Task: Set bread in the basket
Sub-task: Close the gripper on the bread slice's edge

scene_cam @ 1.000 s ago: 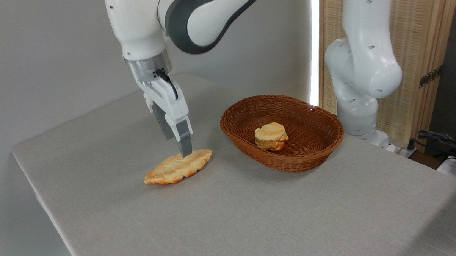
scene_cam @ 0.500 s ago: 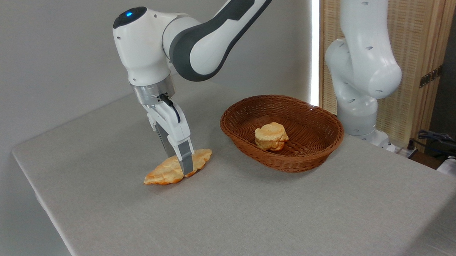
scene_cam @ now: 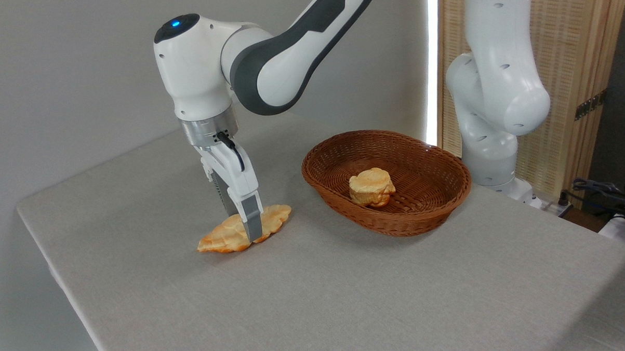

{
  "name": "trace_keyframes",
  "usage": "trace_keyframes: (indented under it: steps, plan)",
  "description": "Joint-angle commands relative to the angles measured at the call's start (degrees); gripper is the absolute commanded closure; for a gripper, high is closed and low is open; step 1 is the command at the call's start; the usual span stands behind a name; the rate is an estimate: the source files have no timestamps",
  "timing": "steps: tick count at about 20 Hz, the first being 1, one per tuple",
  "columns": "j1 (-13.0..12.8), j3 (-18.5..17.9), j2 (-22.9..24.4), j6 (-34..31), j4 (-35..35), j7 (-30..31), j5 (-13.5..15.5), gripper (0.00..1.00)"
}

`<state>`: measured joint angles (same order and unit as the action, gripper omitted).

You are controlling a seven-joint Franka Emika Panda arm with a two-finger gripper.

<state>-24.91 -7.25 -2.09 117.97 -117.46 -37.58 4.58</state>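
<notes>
Golden-orange and ridged, the bread (scene_cam: 226,236) lies flat on the grey cloth table (scene_cam: 348,299), left of the basket (scene_cam: 438,212) and clear of its rim. Over the last second I have brought the gripper (scene_cam: 248,230) down from just above the loaf to table level, with one finger in front of it and the other behind. I cannot tell whether the fingers have pinched yet; the loaf hasn't lifted. I judge the grasp is the step in hand. The wicker is brown, oval and shallow with a thick braided rim, and a chunky round bun (scene_cam: 371,186) already sits inside.
</notes>
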Motion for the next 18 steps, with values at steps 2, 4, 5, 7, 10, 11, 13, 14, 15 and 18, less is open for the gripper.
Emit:
trace_keyframes:
  steps: [2,4,5,7,10,11,13,14,15,18]
  plan:
    - [-0.75,-0.49,-0.73,1.74,-0.22,0.23,-0.27,0.52]
    - [-0.75,-0.49,-0.82,1.74,-0.14,0.23,-0.27,0.53]
    - [-0.75,-0.49,-0.82,1.74,-0.14,0.23,-0.27,0.53]
    - [-0.75,-0.49,-0.81,1.74,-0.14,0.23,-0.27,0.53]
    - [-0.75,-0.49,-0.82,1.74,-0.14,0.23,-0.27,0.53]
    - [-0.67,-0.49,-0.73,1.74,-0.05,0.23,-0.27,0.53]
    - [-0.67,-0.49,-0.47,1.65,0.12,0.23,-0.19,0.52]
    - [-0.67,-0.57,-0.12,1.65,0.39,0.32,-0.19,0.52]
    - [-0.67,-0.58,0.41,1.65,0.83,0.58,-0.1,0.51]
    - [-0.67,-0.58,3.48,1.22,1.09,1.11,-0.01,0.5]
